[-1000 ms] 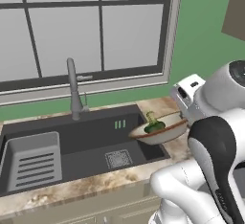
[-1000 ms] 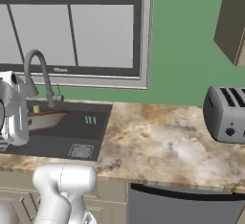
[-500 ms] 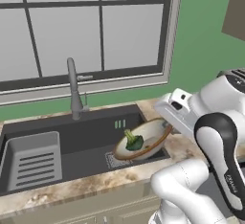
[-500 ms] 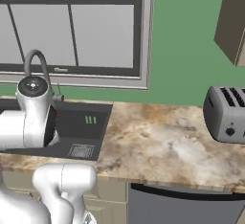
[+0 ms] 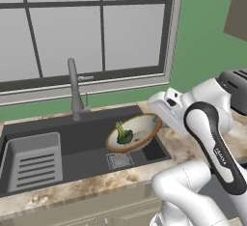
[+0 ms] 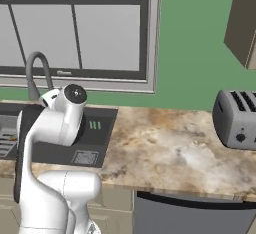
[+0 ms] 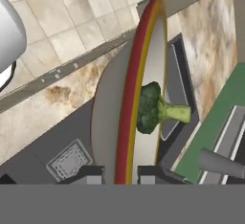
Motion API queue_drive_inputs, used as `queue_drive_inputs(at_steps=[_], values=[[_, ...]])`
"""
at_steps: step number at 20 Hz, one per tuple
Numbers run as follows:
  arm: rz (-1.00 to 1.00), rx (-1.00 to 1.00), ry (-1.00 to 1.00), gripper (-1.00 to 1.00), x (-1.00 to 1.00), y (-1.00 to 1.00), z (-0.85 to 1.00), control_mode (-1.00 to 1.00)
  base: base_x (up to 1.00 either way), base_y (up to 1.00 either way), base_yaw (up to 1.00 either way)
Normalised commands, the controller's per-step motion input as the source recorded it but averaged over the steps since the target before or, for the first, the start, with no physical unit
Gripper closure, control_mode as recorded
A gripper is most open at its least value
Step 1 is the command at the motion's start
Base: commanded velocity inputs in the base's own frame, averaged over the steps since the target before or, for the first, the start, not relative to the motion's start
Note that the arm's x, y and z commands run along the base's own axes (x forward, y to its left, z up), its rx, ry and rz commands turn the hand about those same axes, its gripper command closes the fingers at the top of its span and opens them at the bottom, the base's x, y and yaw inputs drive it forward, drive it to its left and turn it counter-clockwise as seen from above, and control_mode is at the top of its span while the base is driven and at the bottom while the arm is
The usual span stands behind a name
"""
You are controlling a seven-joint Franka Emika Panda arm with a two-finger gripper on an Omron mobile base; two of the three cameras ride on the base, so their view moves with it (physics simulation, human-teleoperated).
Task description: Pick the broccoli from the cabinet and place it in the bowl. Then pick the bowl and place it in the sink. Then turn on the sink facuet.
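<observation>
Bowl (image 5: 134, 133) was held over the right part of the sink (image 5: 72, 148), tilted, with the broccoli (image 5: 123, 134) lying inside it near the low side; in the hand view the bowl (image 7: 129, 108) stood edge-on between the jaws, which were clamped on its rim at the gripper (image 7: 119, 174). Judged stiff, light and fairly slick, so a rim pinch like this one seems the right hold, but a tilt could let the loose floret roll out. Broccoli (image 7: 155, 107) looked light and firm, resting free against the bowl's inner face. Faucet (image 5: 75, 90) stood untouched behind the basin, rack insert (image 5: 34, 162) at the left. Against the frame a second back, the bowl had come off the counter (image 5: 188, 148) edge at the sink's right and moved left and lower over the basin, the arm swung further in
</observation>
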Motion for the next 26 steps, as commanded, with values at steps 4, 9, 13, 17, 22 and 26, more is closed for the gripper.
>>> queue_drive_inputs(at_steps=[4, 9, 13, 17, 22, 26], values=[[0.0, 0.02, 0.16, 1.0, 0.19, 0.0, -0.19, -1.0, 0.0, 0.0, 0.0], [0.06, 0.05, 0.01, 1.0, 0.57, 0.02, -0.61, -1.0, 0.0, 0.0, 0.0], [0.09, 0.03, 0.0, 1.0, 0.55, 0.06, -0.61, -1.0, 0.0, 0.0, 0.0], [0.11, 0.02, -0.02, 1.0, 0.39, 0.18, -0.59, -1.0, 0.0, 0.0, 0.0], [0.13, 0.01, -0.02, 1.0, 0.39, 0.23, -0.41, -1.0, 0.0, 0.0, 0.0], [0.12, 0.01, 0.0, 1.0, 0.46, 0.23, -0.29, -1.0, 0.0, 0.0, 0.0]])
